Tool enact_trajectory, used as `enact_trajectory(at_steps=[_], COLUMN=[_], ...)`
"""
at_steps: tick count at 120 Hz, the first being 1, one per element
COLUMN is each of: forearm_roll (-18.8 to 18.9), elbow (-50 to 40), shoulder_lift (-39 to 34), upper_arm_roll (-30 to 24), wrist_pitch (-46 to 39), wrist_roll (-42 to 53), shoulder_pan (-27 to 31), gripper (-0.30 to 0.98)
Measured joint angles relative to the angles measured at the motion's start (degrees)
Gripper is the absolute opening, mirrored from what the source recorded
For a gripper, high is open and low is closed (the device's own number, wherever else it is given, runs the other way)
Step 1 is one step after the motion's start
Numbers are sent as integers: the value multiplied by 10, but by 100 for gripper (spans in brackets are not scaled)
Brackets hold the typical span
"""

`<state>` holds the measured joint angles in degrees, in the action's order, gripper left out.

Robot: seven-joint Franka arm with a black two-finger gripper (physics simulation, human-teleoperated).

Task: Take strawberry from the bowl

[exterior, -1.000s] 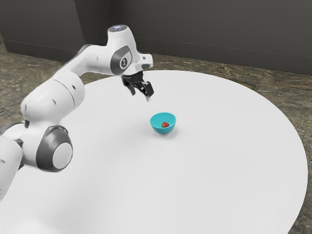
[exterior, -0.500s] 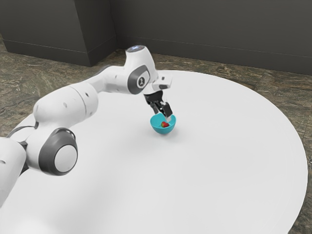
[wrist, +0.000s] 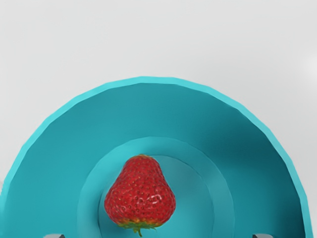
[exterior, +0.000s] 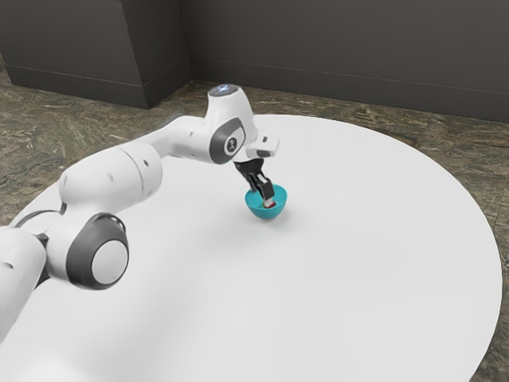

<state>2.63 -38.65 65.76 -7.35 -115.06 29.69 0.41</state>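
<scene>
White table (exterior: pixel 358 278) beneath, the tool (exterior: pixel 263 197) reaches into the teal bowl (exterior: pixel 263 213), released and spread wide, presumably to straddle the strawberry (wrist: pixel 141 193) resting inside

White arm (exterior: pixel 111 177) reaching from the exterior view's left, fingers (exterior: pixel 267 190) apart, angled downward
</scene>
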Motion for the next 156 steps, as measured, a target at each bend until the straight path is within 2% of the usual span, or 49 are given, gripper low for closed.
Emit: enact_trajectory(at_steps=[68, 156], forearm_roll=[3, -12], elbow=[-21, -31], shoulder_lift=[17, 16], upper_arm_roll=[-18, -18], wrist_pitch=[-99, -72], wrist_roll=[55, 73], shoulder_pan=[1, 13], gripper=[44, 43])
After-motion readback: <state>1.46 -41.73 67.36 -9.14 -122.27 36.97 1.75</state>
